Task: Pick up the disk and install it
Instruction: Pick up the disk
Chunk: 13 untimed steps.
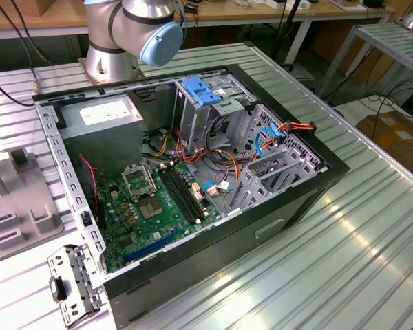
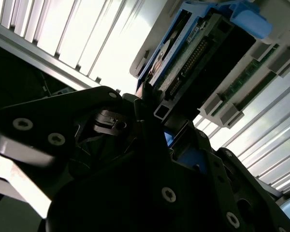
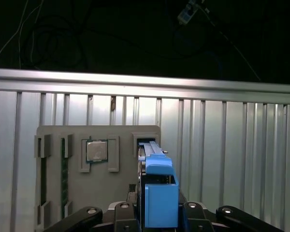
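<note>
- The pincer point(image 3: 158, 215) sits at the near end of the disk point(image 3: 153, 166), one side of it on each flank of the blue rails. I cannot tell whether it is pressed onto them or just clear.
- The disk stands on edge in a slot of the grey holder point(image 3: 121, 137), beside a processor chip point(image 3: 96, 151) in its own recess.
- The step in hand looks like the pick-up, and the disk is not yet lifted.
- Judged from this, the pick-up calls for a firm hold and a straight pull along the slot.
- The holder lies on the slatted tabletop point(image 3: 232, 159), to the exterior view's left of the open computer case point(image 1: 289, 199).
- In the case, a bare blue bracket point(image 1: 202, 91) sits in the far drive cage.
</note>
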Each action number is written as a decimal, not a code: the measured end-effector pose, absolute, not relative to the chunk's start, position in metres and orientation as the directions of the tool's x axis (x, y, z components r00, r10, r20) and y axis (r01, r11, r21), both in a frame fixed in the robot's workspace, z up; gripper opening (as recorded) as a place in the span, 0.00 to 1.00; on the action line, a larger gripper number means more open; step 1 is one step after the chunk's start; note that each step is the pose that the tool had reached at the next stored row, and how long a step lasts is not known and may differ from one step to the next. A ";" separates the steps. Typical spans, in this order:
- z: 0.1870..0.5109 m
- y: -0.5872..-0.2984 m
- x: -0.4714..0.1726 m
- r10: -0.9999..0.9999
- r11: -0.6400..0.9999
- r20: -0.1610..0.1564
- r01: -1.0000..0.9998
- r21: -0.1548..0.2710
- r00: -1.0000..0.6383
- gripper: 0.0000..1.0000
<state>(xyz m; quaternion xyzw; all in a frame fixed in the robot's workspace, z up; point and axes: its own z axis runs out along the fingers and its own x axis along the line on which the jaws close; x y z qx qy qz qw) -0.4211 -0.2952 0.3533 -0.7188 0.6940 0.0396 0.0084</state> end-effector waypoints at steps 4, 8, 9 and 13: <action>0.356 -0.295 -0.421 -0.997 -0.036 -0.069 -0.998 0.043 0.033 0.37; 0.359 -0.295 -0.421 -0.997 -0.037 -0.069 -0.998 0.043 0.034 0.37; 0.360 -0.295 -0.421 -0.997 -0.037 -0.069 -0.998 0.043 0.034 0.37; 0.363 -0.295 -0.421 -0.997 -0.036 -0.069 -0.998 0.043 0.034 0.37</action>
